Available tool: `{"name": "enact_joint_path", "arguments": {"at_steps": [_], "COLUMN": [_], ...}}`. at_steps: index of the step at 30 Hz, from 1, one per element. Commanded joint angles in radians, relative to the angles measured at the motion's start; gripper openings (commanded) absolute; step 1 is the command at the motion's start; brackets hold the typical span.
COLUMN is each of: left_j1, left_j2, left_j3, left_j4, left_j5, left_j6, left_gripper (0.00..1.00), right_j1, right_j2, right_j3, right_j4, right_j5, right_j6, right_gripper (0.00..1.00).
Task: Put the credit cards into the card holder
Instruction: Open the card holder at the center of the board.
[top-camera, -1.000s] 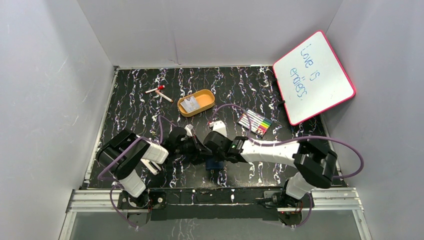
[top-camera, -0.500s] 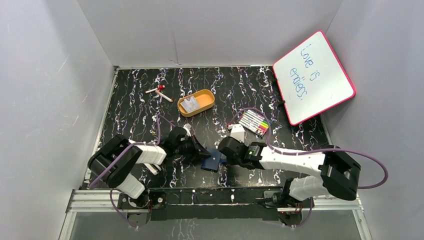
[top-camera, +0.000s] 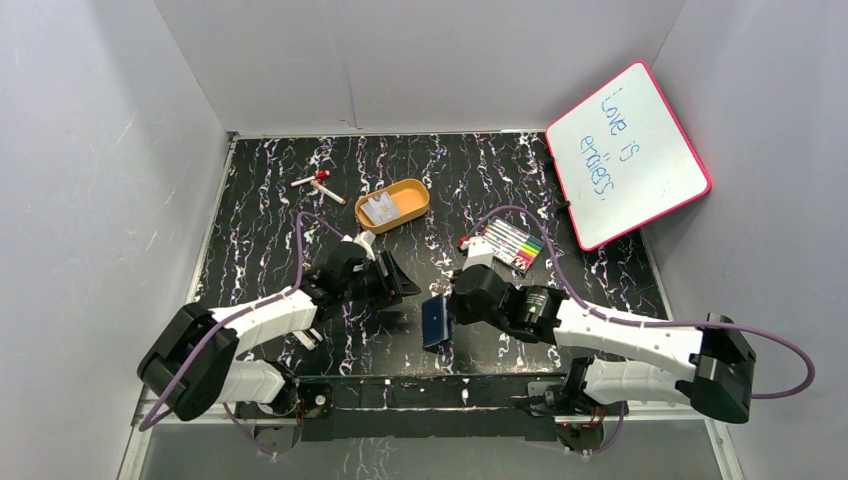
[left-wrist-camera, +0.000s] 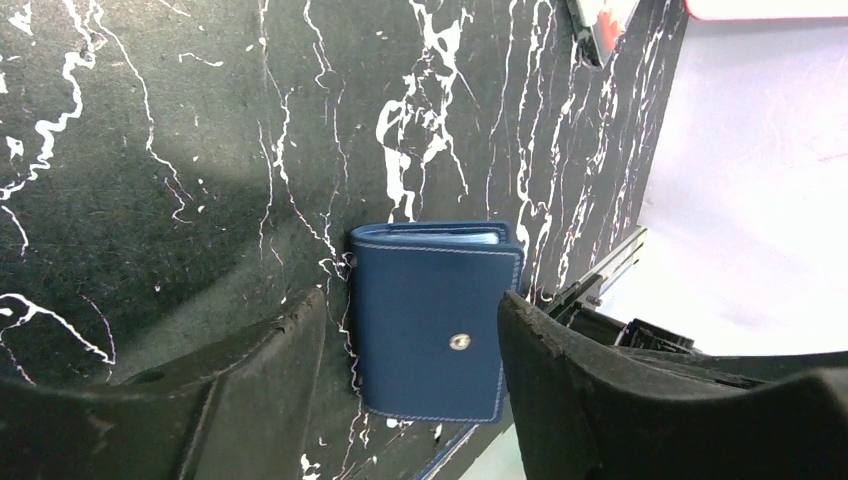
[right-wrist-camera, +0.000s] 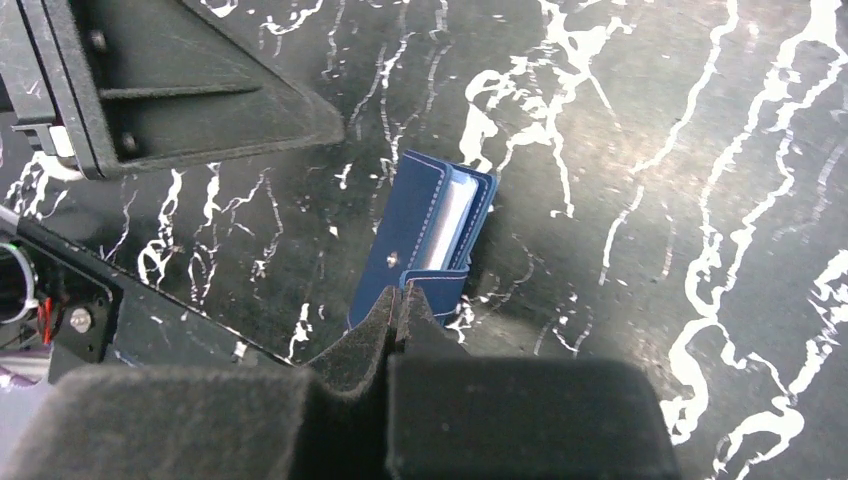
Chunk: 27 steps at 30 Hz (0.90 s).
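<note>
The card holder (top-camera: 434, 322), a small navy wallet with a snap, is held on edge near the table's front middle. My right gripper (top-camera: 449, 311) is shut on one of its flaps (right-wrist-camera: 432, 284). In the right wrist view the card holder (right-wrist-camera: 420, 235) gapes slightly, and a pale card edge (right-wrist-camera: 452, 222) shows inside. My left gripper (top-camera: 397, 284) is open just left of it. In the left wrist view the card holder (left-wrist-camera: 435, 320) sits between the spread fingers (left-wrist-camera: 255, 375) without touching them. More pale credit cards (top-camera: 379, 209) lie in the orange tray (top-camera: 412, 199).
A striped pack of coloured markers (top-camera: 510, 245) lies behind the right gripper. A pink-framed whiteboard (top-camera: 625, 155) leans at the back right. Two loose pens (top-camera: 320, 185) lie at the back left. The table's front rail (top-camera: 430, 392) is close under the card holder.
My left gripper has opened, let go of the card holder and risen a little. The right arm has risen, keeping the holder, which now stands more on edge.
</note>
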Motion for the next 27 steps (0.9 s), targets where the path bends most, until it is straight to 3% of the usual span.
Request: {"name": "enact_joint_path", "arguments": {"at_steps": [1, 9, 21, 27], "left_j1": [0.004, 0.004, 0.004, 0.004], "left_j2": [-0.057, -0.060, -0.205, -0.199], "left_j3": [0.005, -0.082, -0.061, -0.051], "left_j4": [-0.059, 0.070, -0.067, -0.143], "left_j5": [0.002, 0.060, 0.016, -0.003], "left_j6": [0.058, 0.017, 0.057, 0.102], "left_gripper": [0.62, 0.65, 0.70, 0.63], "right_j1": [-0.003, -0.001, -0.001, -0.001], "right_j2": [0.054, 0.123, 0.074, 0.084], "right_j3": [0.065, 0.074, 0.079, 0.067], "right_j4": [0.099, 0.281, 0.338, 0.333], "right_j5": [-0.067, -0.198, -0.190, -0.169], "right_j6": [-0.043, -0.043, -0.056, -0.050], "right_gripper": [0.00, 0.00, 0.00, 0.00]}}
